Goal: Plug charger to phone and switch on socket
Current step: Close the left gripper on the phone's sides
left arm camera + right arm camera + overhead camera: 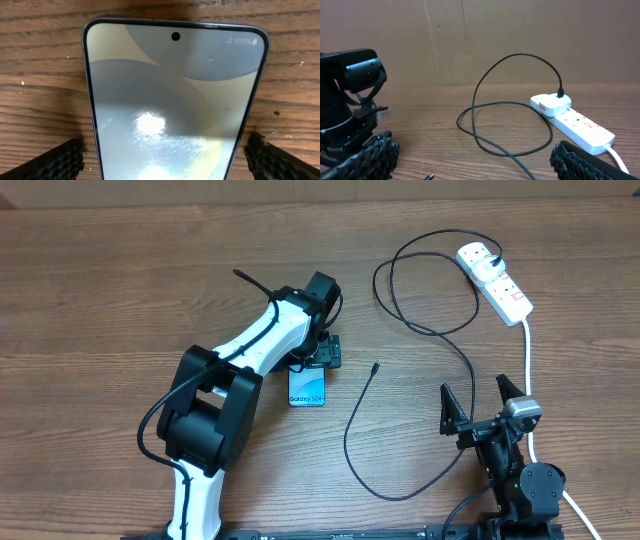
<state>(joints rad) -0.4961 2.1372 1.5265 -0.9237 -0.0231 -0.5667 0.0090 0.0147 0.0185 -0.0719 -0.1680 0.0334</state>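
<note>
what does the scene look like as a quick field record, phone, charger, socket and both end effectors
phone: flat on table, screen up
charger: tip loose on table, right of phone, not in phone; other end at socket
socket: far right of table; switch state cannot tell
left end effector: open, straddling phone
right end effector: open, holding nothing

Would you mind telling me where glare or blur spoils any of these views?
Left wrist: a white glare patch on the phone screen. Overhead: even light, the charger cable crisp against the table. Right wrist: flat light, the socket sharp, no glare.
</note>
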